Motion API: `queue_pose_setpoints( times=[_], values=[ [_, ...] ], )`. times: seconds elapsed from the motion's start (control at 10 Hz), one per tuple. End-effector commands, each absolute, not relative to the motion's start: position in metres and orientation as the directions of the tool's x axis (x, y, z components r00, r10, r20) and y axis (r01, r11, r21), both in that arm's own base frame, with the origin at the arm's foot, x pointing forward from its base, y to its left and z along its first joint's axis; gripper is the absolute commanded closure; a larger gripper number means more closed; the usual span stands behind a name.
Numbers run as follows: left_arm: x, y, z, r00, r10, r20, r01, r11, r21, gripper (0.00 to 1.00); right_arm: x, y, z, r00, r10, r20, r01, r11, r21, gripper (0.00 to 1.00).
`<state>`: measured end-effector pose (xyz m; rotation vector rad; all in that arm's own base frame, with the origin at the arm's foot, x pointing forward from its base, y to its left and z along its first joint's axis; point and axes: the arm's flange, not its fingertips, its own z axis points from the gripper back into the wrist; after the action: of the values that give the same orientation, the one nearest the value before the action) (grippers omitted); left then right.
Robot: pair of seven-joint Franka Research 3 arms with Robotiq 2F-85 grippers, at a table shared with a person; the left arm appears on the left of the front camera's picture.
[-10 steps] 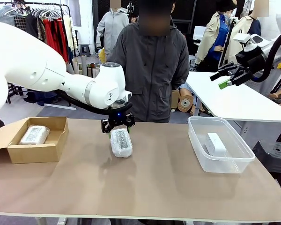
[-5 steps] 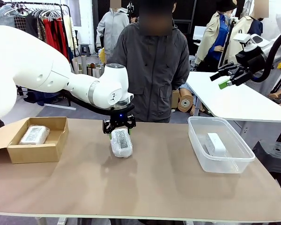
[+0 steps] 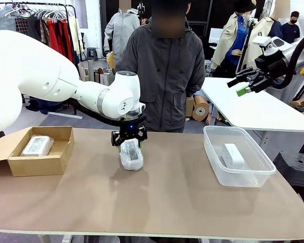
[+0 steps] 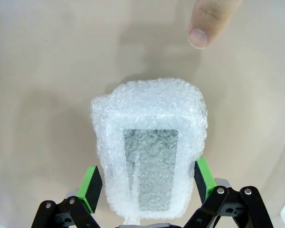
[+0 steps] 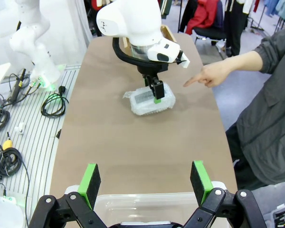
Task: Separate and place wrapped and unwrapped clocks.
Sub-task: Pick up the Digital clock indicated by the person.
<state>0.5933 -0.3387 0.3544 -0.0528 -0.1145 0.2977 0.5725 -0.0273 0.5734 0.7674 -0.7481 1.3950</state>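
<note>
- Glossy white left arm (image 3: 40, 76): rounded shells; grey ring (image 3: 99, 101) at one joint; small blue light (image 3: 130, 126) above its black jaws
- Both sets of jaws: black linkage bars (image 4: 76, 211); silver pivot pins (image 4: 217, 190); flat green pads (image 4: 91, 187)
- Right arm (image 3: 270, 44): white wrist piece; black curved cable (image 3: 295, 54)
- Person (image 3: 164, 71): dark grey zipped jacket (image 3: 164, 86)

Clock (image 4: 149, 142) bubbly white with grey face; left tool (image 4: 147, 183) black, green-padded.
</note>
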Motion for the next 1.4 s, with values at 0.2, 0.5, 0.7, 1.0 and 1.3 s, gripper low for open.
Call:
queue_pose_setpoints(
  times=[0.2, 0.5, 0.7, 1.0, 1.3],
  values=[
    [0.603, -0.338, 0.35, 0.953, 0.289, 0.093, -0.287, 0.957, -0.035, 0.0, 0.573, -0.028, 0.575, 0.035, 0.557, 0.83, -0.999, 0.022, 0.028, 0.0],
    [0.609, -0.336, 0.343, 0.957, 0.279, 0.081, -0.276, 0.96, -0.046, 0.0, 0.573, -0.028, 0.575, 0.035, 0.557, 0.83, -0.999, 0.022, 0.028, 0.0],
    [0.612, -0.333, 0.337, 0.961, 0.268, 0.065, -0.264, 0.963, -0.056, 0.0, 0.573, -0.028, 0.575, 0.035, 0.557, 0.83, -0.999, 0.022, 0.028, 0.0],
    [0.618, -0.332, 0.329, 0.964, 0.262, 0.041, -0.26, 0.964, -0.049, 0.0, 0.573, -0.028, 0.575, 0.035, 0.557, 0.83, -0.999, 0.022, 0.028, 0.0],
    [0.618, -0.331, 0.327, 0.965, 0.258, 0.048, -0.256, 0.966, -0.031, 0.0, 0.573, -0.028, 0.575, 0.035, 0.557, 0.83, -0.999, 0.022, 0.028, 0.0]
  ],
)
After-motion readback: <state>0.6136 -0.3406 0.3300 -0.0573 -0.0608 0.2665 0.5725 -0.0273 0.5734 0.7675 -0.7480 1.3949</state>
